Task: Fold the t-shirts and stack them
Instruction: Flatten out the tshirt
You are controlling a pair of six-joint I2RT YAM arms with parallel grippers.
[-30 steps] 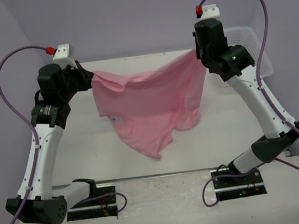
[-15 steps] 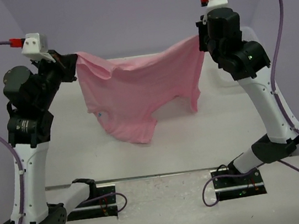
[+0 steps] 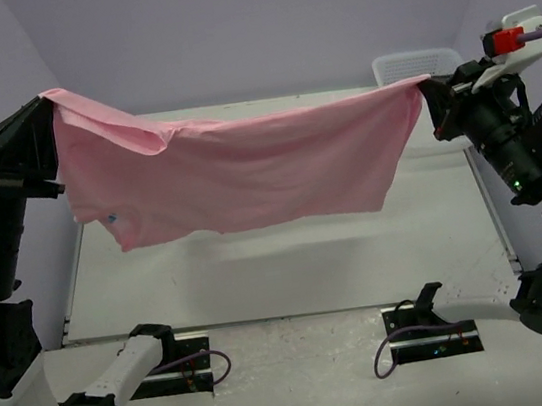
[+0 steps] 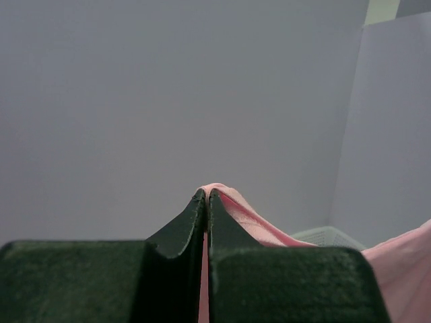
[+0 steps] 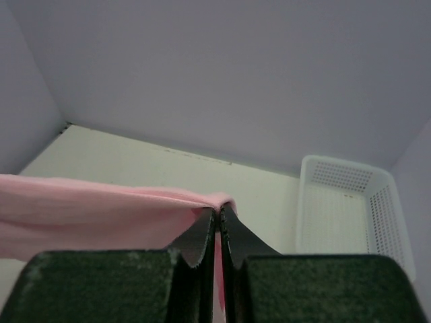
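Aloft, soft pink t-shirt (image 3: 246, 171) stretched wide, creased, between left pincer (image 4: 205, 196), right pincer (image 5: 219, 211)

The t-shirt (image 3: 246, 171) hides part of the white basket (image 3: 403, 63).

bright, even overhead light; soft shadows, everything sharp.

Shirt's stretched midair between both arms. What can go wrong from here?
Both jaws pinch only a thin bit of the t-shirt; stretched this taut, it may slip free.
Fabric is bunched near the left grip, so it may land on the table creased.
Its right end is much higher than the white basket and shouldn't snag.
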